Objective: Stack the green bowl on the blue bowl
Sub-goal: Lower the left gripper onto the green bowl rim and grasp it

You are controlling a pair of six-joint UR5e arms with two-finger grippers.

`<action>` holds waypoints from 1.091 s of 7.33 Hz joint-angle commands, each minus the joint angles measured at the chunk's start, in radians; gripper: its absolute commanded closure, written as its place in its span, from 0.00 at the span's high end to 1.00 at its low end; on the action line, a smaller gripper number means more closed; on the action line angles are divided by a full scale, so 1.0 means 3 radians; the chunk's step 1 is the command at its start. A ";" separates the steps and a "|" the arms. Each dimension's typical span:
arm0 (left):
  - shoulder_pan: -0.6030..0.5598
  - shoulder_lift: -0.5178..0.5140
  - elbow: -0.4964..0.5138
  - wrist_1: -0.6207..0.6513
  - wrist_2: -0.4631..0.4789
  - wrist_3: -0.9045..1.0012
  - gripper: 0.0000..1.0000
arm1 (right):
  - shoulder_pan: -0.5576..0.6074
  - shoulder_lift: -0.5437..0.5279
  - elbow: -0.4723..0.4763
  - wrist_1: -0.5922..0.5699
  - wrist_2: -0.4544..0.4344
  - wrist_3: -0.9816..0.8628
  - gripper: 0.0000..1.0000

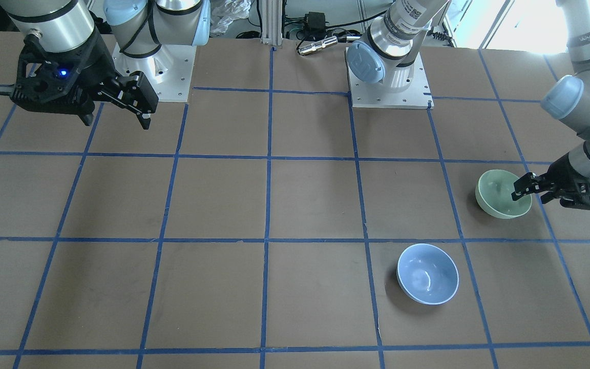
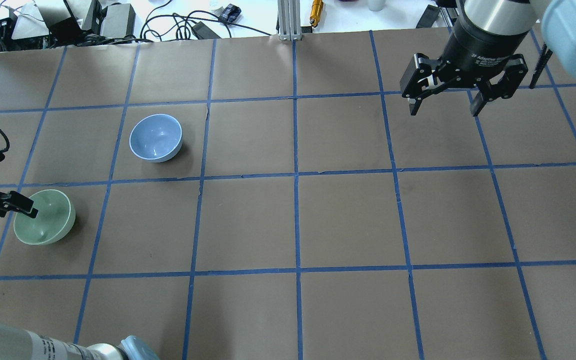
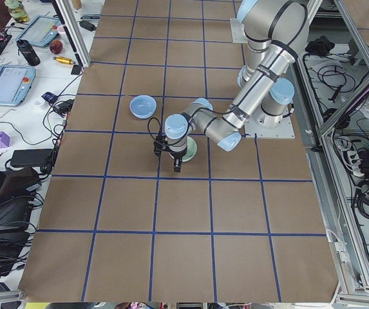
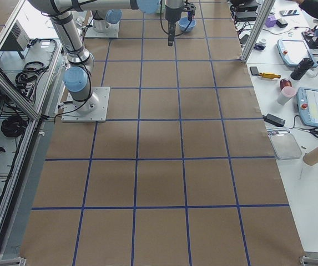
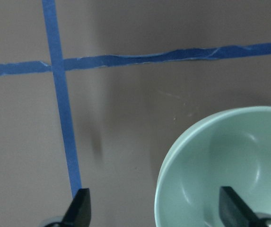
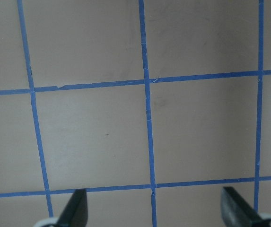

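Note:
The green bowl (image 1: 497, 197) stands upright on the brown table near its left end, also seen in the overhead view (image 2: 48, 220) and the left wrist view (image 5: 220, 161). My left gripper (image 1: 530, 195) (image 2: 17, 210) is open and low over the bowl's rim, with one finger inside the bowl and the other outside it (image 5: 156, 210). The blue bowl (image 1: 427, 274) (image 2: 155, 137) stands upright and empty one grid square farther from the robot. My right gripper (image 2: 443, 107) (image 1: 116, 120) is open and empty, held high over the table's right side.
Blue tape lines (image 2: 295, 175) divide the table into a grid. Both arm base plates (image 1: 390, 84) sit at the robot's edge. Cables and boxes (image 2: 93, 20) and a metal post (image 2: 288, 20) lie beyond the far edge.

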 commanded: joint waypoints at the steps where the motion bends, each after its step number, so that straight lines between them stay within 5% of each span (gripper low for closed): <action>1: 0.0093 -0.0019 -0.0028 -0.0056 -0.0011 0.0029 0.33 | 0.0000 0.0000 -0.0002 0.0000 0.0000 0.0000 1.00; 3: 0.0109 -0.0014 -0.0023 -0.0164 -0.0027 0.0024 0.12 | 0.0000 0.0000 -0.0002 0.0000 0.0000 0.0000 1.00; 6: 0.0084 0.0129 0.0089 -0.0439 -0.0206 -0.0012 0.10 | 0.0000 0.0000 -0.0002 0.0000 0.0000 0.0000 1.00; 8: -0.0028 0.0150 0.0527 -0.0913 -0.0277 -0.0088 0.10 | 0.0000 0.0000 -0.0002 0.0000 0.0000 0.0000 1.00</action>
